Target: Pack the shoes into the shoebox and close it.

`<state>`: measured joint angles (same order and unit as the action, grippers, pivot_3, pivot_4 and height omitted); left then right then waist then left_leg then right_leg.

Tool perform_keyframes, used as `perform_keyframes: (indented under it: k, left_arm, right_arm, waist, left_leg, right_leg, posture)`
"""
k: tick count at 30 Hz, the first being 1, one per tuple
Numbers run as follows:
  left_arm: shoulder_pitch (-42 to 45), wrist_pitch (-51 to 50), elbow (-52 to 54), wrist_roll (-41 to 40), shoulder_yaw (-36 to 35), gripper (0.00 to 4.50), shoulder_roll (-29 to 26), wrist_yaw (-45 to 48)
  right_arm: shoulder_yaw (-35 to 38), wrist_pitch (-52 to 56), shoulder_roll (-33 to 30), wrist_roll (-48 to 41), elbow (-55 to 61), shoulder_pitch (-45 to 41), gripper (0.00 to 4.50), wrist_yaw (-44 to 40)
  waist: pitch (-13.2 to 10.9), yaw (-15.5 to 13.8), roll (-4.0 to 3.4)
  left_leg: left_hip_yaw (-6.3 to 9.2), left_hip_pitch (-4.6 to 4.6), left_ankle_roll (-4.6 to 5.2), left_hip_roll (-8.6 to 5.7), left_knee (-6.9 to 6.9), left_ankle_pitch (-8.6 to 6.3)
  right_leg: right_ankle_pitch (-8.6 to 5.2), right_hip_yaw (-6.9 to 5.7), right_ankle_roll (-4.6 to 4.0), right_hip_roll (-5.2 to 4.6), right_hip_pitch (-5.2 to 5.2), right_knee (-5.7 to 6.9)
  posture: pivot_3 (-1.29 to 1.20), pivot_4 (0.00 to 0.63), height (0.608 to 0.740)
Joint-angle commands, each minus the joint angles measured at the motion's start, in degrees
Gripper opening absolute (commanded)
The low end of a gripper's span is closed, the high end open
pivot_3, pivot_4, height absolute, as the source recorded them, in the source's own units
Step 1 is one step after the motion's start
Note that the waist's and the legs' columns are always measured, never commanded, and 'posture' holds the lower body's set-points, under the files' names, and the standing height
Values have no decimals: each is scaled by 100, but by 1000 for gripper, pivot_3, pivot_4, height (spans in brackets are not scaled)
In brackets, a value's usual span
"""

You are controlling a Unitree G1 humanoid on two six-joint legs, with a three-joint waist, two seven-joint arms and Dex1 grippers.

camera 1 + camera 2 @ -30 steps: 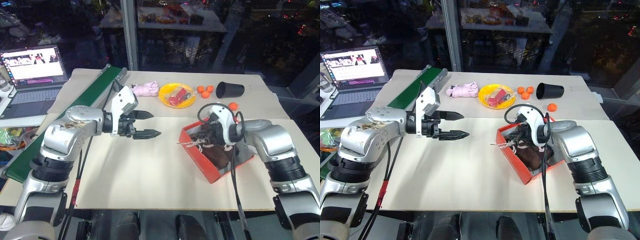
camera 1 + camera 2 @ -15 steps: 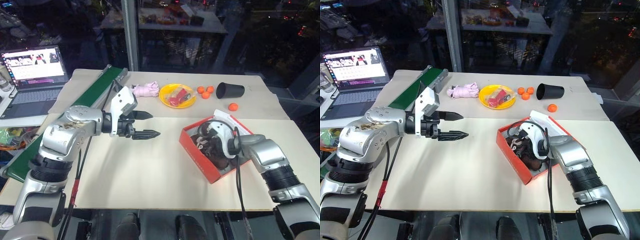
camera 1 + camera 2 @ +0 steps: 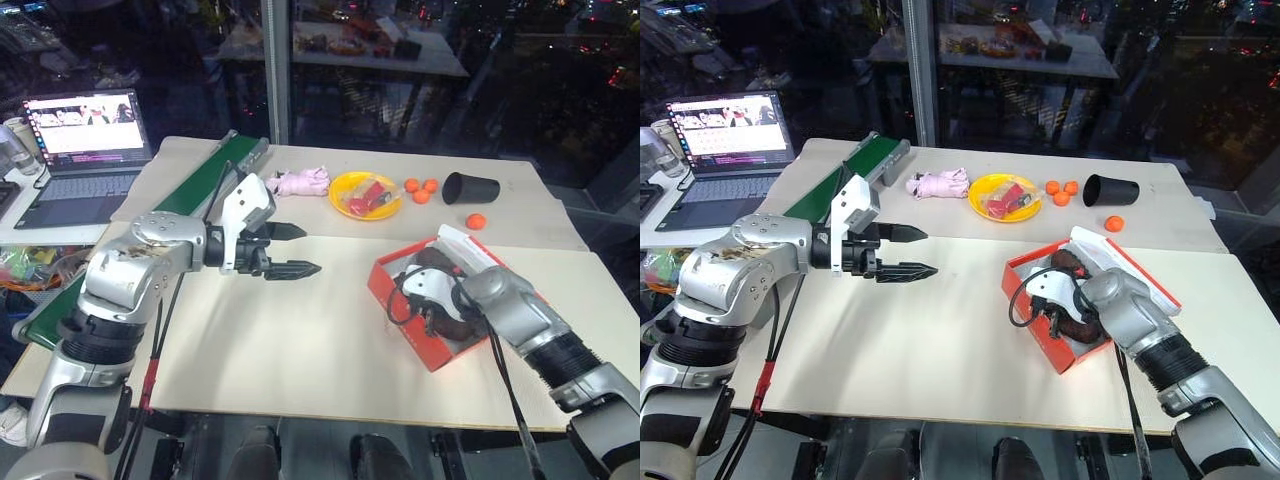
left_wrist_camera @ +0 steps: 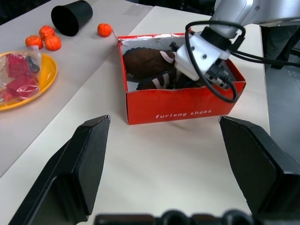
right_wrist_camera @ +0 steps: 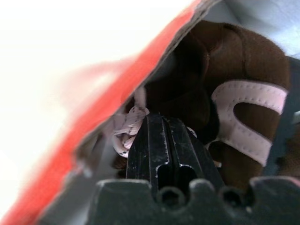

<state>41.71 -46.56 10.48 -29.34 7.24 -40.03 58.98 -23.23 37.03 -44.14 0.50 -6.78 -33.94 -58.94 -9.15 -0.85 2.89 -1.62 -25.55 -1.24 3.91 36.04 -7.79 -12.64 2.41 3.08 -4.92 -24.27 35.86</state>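
On the near right of the table [image 3: 300, 360], the right fingers [image 5: 165, 140], pressed together and gripping nothing, reach into the open shoebox [image 3: 400, 300] among the shoes [image 4: 145, 63]. Left of it, the left fingers [image 3: 295, 268] hover spread wide, empty.

Printed in small white lowercase letters along the long red outer wall of the shoebox [image 4: 183, 110]: "furlong shoes". Laptop screen [image 3: 88, 112] lit but too small to read.

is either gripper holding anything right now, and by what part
Nothing is visibly held. The left gripper hangs open over the table; the right gripper, shut, pokes among the dark brown fuzzy shoes in the red-orange cardboard shoebox.
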Motion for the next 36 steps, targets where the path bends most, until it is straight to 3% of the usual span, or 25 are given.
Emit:
perform_keyframes:
  k: [1,4,6,10,12,14,17,19,26,36]
  left_arm:
    - [169,116,51,0,28,3984,50,92]
    - [194,172,32,-21,131,3984,1,337]
    - [218,206,-9,-1,170,3984,-7,433]
    - [324,383,-181,94,348,3984,74,671]
    - [372,453,-262,115,418,3984,131,753]
    - [432,543,-377,163,526,3984,221,868]
    - [497,701,-551,275,658,3984,304,1007]
    - [561,782,-682,330,723,3984,389,1093]
    - [690,946,-901,481,799,3984,481,1285]
    - [599,759,-659,478,673,3984,236,1278]
  right_arm:
    - [933,1061,112,-832,728,-50,16,-104]
    - [2127,2282,69,-1728,1517,-222,16,-24]
    - [2503,2667,-19,-1987,1790,-226,16,78]
    - [3883,3647,-643,-2337,2435,8,16,393]
    - [4303,3813,-1033,-2285,2691,531,16,529]
    - [5173,4153,-1176,-2183,2939,1323,16,676]
    - [5941,4154,-1131,-1953,3263,2468,16,944]
    - [6338,4130,-723,-1883,3320,2926,16,1279]
    - [6015,2910,357,-1802,2926,3682,16,1908]
    - [4904,38,939,-1270,850,3093,16,2503]
  waist:
    - [-3,18,-4]
    - [-25,45,-37]
    - [-30,50,-44]
    - [-35,-7,-50]
    - [-36,-52,-51]
    - [-36,-73,-50]
    - [-35,-92,-52]
    - [-34,-49,-57]
    - [-33,163,-72]
    - [-48,184,-102]
  left_leg:
    - [0,-2,1,0,-2,0]
    - [0,-4,1,1,-7,1]
    - [0,-2,1,1,-9,1]
    - [2,-1,1,2,-9,0]
    - [2,-8,1,0,-8,0]
    - [1,-11,1,0,-5,-1]
    - [1,-20,4,-4,-4,-2]
    - [1,-20,6,-6,-2,-2]
    - [2,14,5,-4,4,-2]
    - [2,9,7,-8,-6,-1]
  right_leg:
    - [1,0,-2,0,-2,2]
    - [4,0,-3,3,-11,9]
    - [3,0,-1,4,-11,14]
    - [-5,0,-3,6,-10,13]
    - [-6,0,-3,3,-9,2]
    - [-6,0,-3,2,-6,-10]
    - [-6,1,-2,0,-10,-9]
    - [-6,4,-2,-1,-11,-4]
    - [-6,17,2,4,8,8]
    - [-9,24,7,7,1,8]
  posture:
    - [0,150,740]
    - [0,150,740]
    - [0,150,740]
    - [0,150,740]
    - [0,150,740]
    - [0,150,740]
    - [0,150,740]
    - [0,150,740]
    - [0,150,740]
    - [0,150,740]
